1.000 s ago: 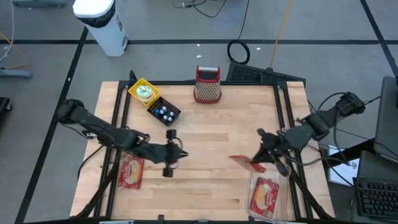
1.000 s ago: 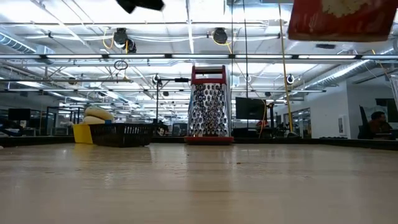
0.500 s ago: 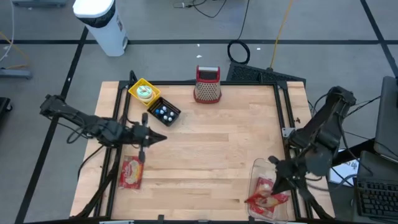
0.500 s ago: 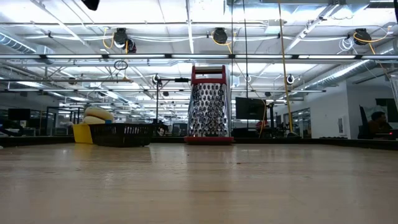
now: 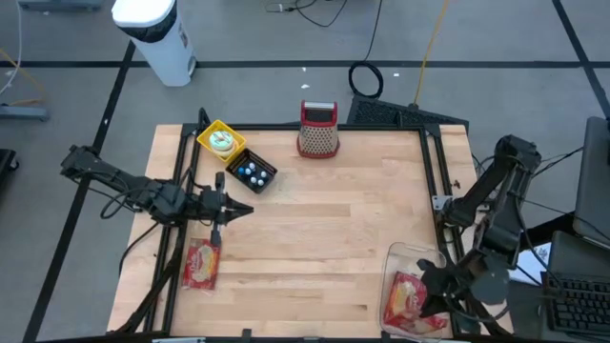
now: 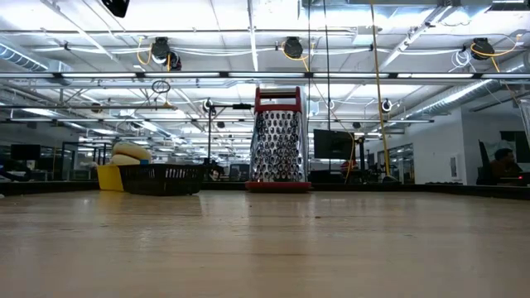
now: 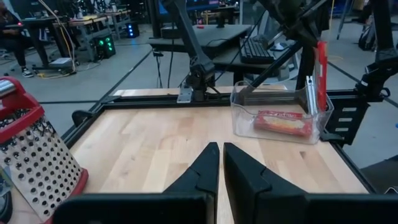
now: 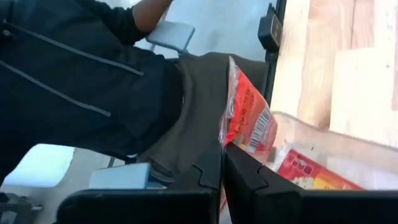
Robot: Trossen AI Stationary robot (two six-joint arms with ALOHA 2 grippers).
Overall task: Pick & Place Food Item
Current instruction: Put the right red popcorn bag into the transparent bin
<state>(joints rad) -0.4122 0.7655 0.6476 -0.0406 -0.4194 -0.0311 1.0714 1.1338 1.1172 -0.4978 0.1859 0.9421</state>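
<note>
A: High view first, biggest thing down. What lies around your hands?

B: My table (image 5: 315, 219) spreads out ahead of my right gripper (image 5: 431, 286), which hangs over the near right corner. Directly beneath it sits the clear bin (image 5: 412, 297), already holding one red packet. Far across from that hand stands the grater (image 5: 318, 130), and beyond my left gripper (image 5: 246, 210) sit the yellow basket (image 5: 218, 140) and a dark tray (image 5: 253, 172). Another red packet lies on the table's edge just below my left arm.

A: And the food item itself?

B: My right fingers are pinched shut on the red food packet (image 8: 247, 122); it stands on edge, its lower end at the bin's rim. My left fingers (image 7: 202, 171) are pressed together on nothing, pointing across the boards toward the bin.

A: So which step is this?

B: I judge it the placing step: the packet is carried over the bin but not yet let go.

A: What does the next move ask?

B: Lowering my right hand a little so the packet clears the wall, then parting the fingers so it drops beside the one inside. A person sits just behind that hand, so I should keep the motion short.
</note>
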